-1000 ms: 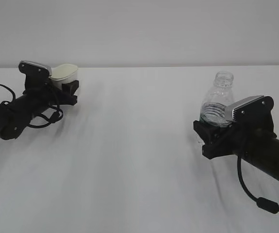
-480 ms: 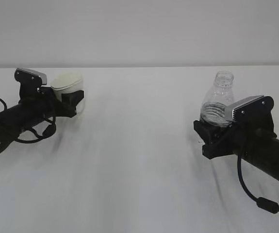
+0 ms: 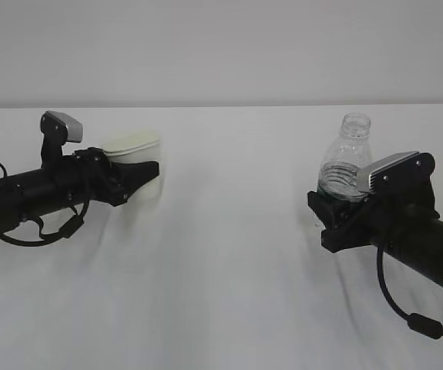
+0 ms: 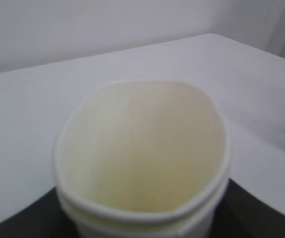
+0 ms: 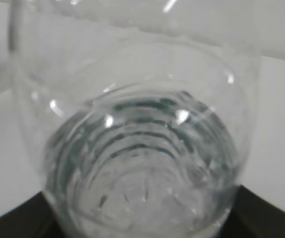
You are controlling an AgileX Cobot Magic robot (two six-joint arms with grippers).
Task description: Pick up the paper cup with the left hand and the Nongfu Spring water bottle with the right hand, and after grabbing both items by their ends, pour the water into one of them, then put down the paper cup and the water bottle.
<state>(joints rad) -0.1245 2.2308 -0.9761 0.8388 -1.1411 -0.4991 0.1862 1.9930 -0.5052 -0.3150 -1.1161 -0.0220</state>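
Paper cup (image 3: 132,145) sits between the jaws of the left hand (image 3: 138,171), upright, rim up, jaws closed on its lower part; cup + gripper are over the left-centre of the white table (image 3: 221,254), whether the base touches the surface can't be told. In the left wrist view the cup (image 4: 142,168) fills most of the frame, seen from above into the mouth: off-white, rolled rim, slightly squeezed to an oval, inside looks dry/pale cream, dark jaw edges just visible at bottom corners. Nongfu Spring water bottle (image 3: 346,160) stands upright in the right hand (image 3: 333,212), jaws closed on its lower body, neck + open mouth sticking up above the silver-grey camera block; it's on the right side of the table, well apart from the cup. Bottle is clear ribbed plastic, no cap, dark green band partly hidden by the gripper. Right wrist view looks down through the bottle wall (image 5: 147,148): concentric ribs, greenish tint, water (image 5: 142,198) w/ small bubbles and glints in the lower part. Both arms lie low, reaching in from opposite sides.
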